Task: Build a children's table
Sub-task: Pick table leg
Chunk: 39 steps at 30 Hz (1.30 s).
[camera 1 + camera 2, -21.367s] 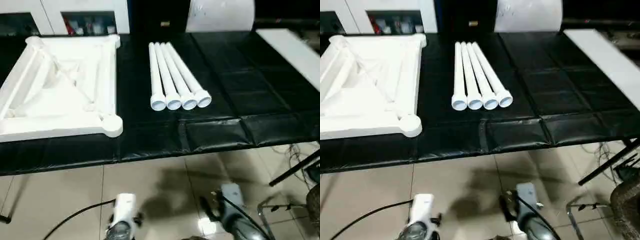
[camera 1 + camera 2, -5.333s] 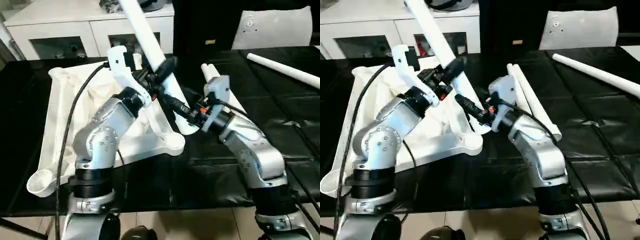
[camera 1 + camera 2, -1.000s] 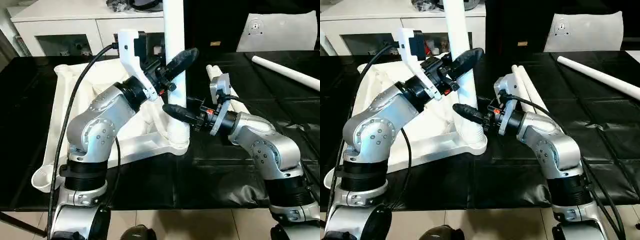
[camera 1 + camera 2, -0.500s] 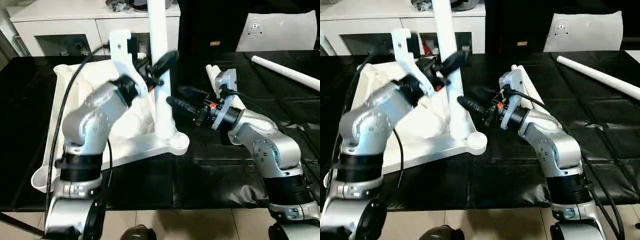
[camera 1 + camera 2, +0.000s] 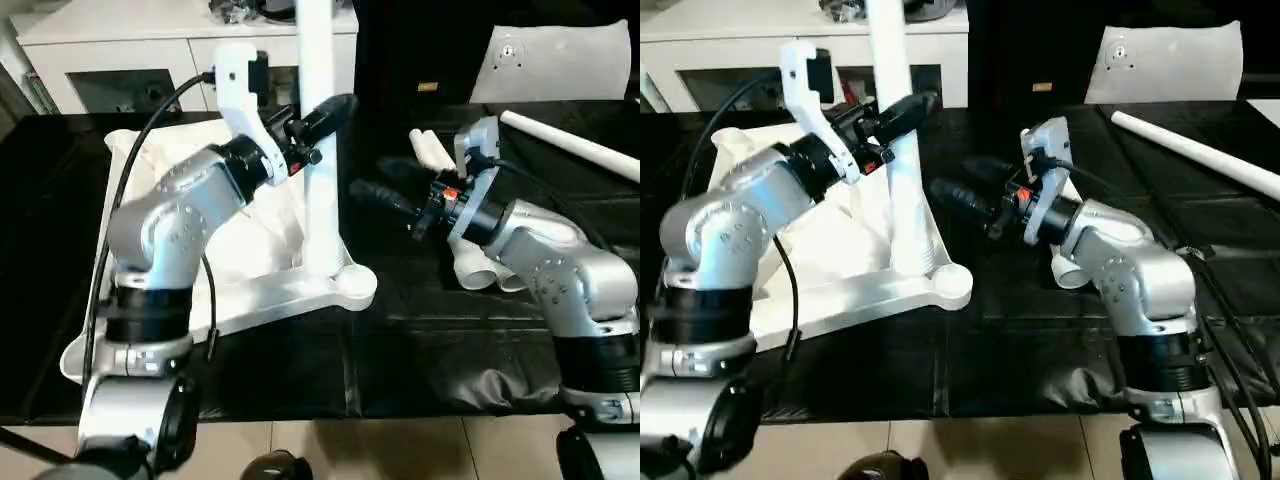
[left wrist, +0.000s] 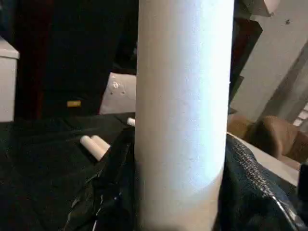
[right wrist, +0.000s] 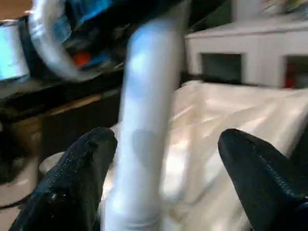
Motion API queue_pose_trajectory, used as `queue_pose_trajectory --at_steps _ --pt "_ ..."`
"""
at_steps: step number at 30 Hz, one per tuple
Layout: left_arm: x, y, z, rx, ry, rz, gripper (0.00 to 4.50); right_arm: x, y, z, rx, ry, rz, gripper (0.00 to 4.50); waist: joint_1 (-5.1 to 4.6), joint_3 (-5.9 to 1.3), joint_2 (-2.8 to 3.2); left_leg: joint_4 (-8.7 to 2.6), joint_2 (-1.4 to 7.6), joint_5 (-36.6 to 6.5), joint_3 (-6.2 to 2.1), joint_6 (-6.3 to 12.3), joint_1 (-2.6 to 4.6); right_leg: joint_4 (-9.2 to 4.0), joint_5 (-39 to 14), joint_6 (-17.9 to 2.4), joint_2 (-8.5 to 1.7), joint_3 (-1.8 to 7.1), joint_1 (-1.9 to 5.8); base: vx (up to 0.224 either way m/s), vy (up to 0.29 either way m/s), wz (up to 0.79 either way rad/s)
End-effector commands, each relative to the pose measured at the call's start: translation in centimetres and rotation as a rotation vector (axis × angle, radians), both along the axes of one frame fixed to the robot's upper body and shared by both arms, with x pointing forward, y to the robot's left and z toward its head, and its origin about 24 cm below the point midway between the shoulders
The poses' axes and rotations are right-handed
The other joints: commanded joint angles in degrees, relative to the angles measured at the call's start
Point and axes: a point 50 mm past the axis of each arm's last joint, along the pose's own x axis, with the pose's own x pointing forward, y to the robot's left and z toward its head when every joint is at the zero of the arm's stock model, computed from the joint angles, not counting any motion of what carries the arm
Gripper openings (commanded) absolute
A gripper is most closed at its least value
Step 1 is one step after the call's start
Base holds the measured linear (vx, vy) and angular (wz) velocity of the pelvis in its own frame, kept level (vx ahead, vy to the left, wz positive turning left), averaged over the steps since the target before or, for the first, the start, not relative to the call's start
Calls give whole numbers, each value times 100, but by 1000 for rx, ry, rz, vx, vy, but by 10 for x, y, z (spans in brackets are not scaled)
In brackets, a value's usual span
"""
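Black-padded tabletop: right claw (image 5: 954,176) is half open and has backed off the upright leg (image 5: 320,210) ahead of it, while left claw (image 5: 322,116) still clamps that leg, seemingly seated in its corner socket (image 5: 350,283).

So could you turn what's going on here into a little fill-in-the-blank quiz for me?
1. The upright leg stands in a corner socket of the white ____.
2. The left gripper is closed around the ____ leg.
3. The right gripper, apart from that leg, has its fingers ____.
4. The far leg lies alone on the ____ table.

Missing words: tabletop; upright; open; black
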Motion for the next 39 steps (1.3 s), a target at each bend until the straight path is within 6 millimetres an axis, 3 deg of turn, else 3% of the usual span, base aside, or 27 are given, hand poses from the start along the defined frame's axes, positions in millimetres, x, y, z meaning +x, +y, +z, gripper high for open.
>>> queue_pose_trajectory --at_steps 1,14,20,24,28,39 --pt "-2 1 10 -32 -16 -36 179 -1 3 5 21 8 62 381 22 -434 -113 -387 891 -611 -503 136 254 -409 -8 -1204 -972 424 154 0 0 0" --pt "-14 -16 24 -170 33 -261 179 -6 5 13 84 60 217 381 75 -423 -149 -371 878 -613 -489 130 250 -428 -195 -1236 -1001 433 156 0 0 0" --pt "-10 -16 21 -97 16 -196 179 -6 6 13 74 62 214 381 80 -424 -162 -395 894 -612 -496 149 255 -437 -286 -1121 -983 434 142 0 0 0" --pt "-11 -17 22 -46 -30 -177 179 -6 10 9 58 75 199 381 80 -425 -136 -410 910 -616 -508 94 264 -436 -278 -1075 -968 433 130 0 0 0" --pt "-14 -20 24 -12 -68 -181 179 -3 17 -2 33 120 164 381 73 -425 -168 -406 891 -576 -488 49 255 -412 -115 -1169 -998 436 130 0 0 0" --pt "-23 -28 23 79 -138 -233 179 -4 25 -12 16 168 165 295 66 -416 -144 -425 904 -664 -498 -94 266 -405 -123 -1148 -993 440 136 0 0 0"
